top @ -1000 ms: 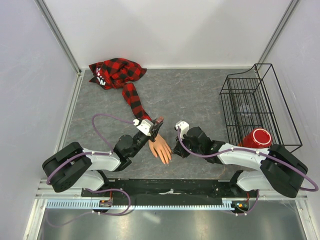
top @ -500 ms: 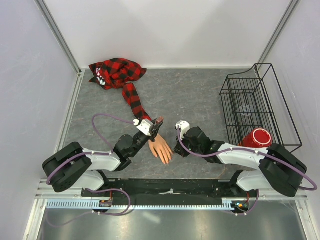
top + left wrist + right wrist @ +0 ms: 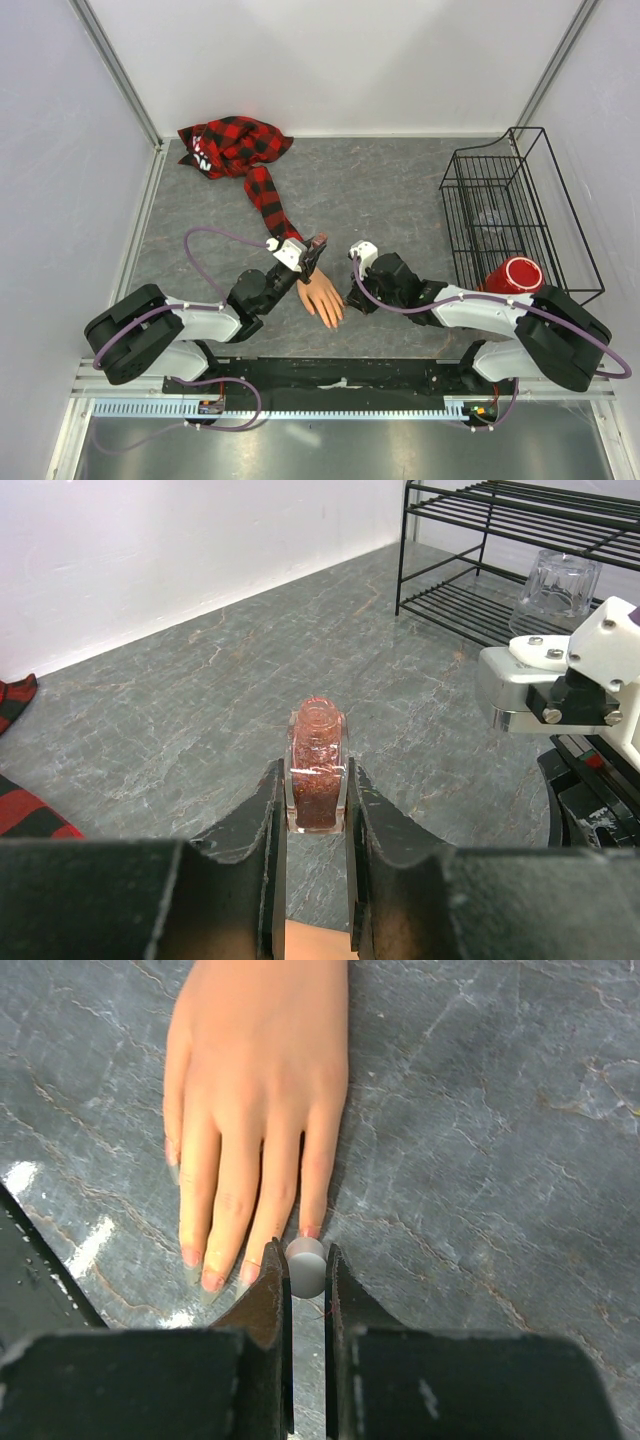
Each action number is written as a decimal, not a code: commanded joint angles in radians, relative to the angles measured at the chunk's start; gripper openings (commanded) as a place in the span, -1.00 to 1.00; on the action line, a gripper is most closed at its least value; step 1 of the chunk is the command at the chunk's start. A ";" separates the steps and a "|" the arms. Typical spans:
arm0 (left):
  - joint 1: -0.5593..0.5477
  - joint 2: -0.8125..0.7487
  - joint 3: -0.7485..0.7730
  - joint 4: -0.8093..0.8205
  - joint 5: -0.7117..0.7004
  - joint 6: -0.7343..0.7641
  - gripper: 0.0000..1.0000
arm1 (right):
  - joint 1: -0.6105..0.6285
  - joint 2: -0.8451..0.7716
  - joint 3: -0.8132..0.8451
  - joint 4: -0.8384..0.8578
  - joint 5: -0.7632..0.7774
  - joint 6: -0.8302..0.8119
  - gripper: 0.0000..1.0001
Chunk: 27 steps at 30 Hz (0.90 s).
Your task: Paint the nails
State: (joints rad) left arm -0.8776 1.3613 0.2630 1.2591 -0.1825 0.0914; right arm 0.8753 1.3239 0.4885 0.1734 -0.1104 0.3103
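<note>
Grey marbled table (image 3: 400,200) fills the overhead view. A black wire rack (image 3: 443,185) stands along its 3 o'clock edge, and a red-and-black plaid shirt (image 3: 235,145) is bunched at 11 o'clock. One sleeve (image 3: 268,200) runs from the shirt toward the centre.

The left arm reaches in from 7 o'clock and the right arm from 5 o'clock. A red cup (image 3: 512,275) lies at the rack's near end, and a clear glass (image 3: 558,585) sits inside the rack.

The peach mannequin hand (image 3: 322,295) lies palm down near 6 o'clock, between the two claws, with its fingers pointing to about 5 o'clock.

The left gripper (image 3: 316,780) is above the wrist end of the hand. Its jaws are narrow and clamped on a small bottle (image 3: 317,765) of reddish glitter, which stands upright with its neck uncapped.

The right gripper (image 3: 306,1260) is at the fingertips. Its jaws are pinched on a small round white cap (image 3: 306,1265), just beside the tip of the little finger.

The nails (image 3: 212,1282) are at the 6 o'clock ends of the fingers in the right wrist view. Whether they carry colour is too fine to tell.
</note>
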 commanded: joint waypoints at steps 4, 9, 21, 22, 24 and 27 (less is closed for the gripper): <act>-0.006 0.002 0.030 0.066 -0.020 0.041 -0.96 | 0.004 0.014 0.039 0.061 -0.022 -0.005 -1.00; -0.006 0.002 0.028 0.068 -0.018 0.041 -0.97 | 0.005 0.020 0.048 0.051 0.001 -0.008 -1.00; -0.006 0.005 0.030 0.066 -0.017 0.041 -0.96 | 0.004 0.014 0.058 0.031 0.051 -0.013 -1.00; -0.006 0.004 0.030 0.066 -0.018 0.041 -0.96 | 0.004 0.014 0.058 0.032 0.049 -0.013 -1.00; -0.006 0.004 0.030 0.066 -0.017 0.042 -0.96 | 0.005 0.014 0.058 0.029 0.046 -0.013 -1.00; -0.006 0.004 0.030 0.066 -0.017 0.041 -0.97 | 0.004 0.012 0.056 0.023 0.044 -0.014 -1.00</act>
State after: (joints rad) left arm -0.8776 1.3617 0.2630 1.2591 -0.1825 0.0914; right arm 0.8753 1.3403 0.5114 0.1860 -0.0742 0.3073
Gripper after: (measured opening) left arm 0.277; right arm 0.081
